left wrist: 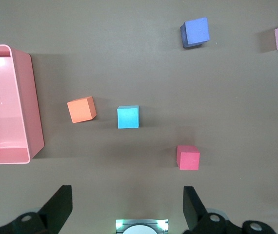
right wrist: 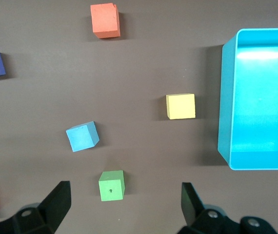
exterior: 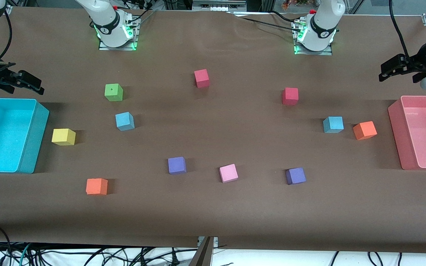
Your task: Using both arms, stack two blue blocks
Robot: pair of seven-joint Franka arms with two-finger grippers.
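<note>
Two blue blocks sit well apart, one (exterior: 124,121) by the green block (exterior: 113,92), one (exterior: 333,124) beside an orange block (exterior: 364,130). Left gripper (left wrist: 127,207) and right gripper (right wrist: 124,204) hang wide open, empty. No writing shows.

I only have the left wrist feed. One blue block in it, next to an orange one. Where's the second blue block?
Observer: The second blue block sits toward the right arm's end of the table, just nearer the front camera than a green block.
Operator: Anything crowding it?
Observer: Nothing touches it. A yellow block lies apart from it, between it and the cyan bin.
Operator: Where's the right gripper?
Observer: The right gripper is open, holding nothing, up over the table by the cyan bin's rim.
Operator: And mine, from outside?
Observer: The left gripper is open too, up by the pink bin; your blue block lies untouched on the table.
</note>
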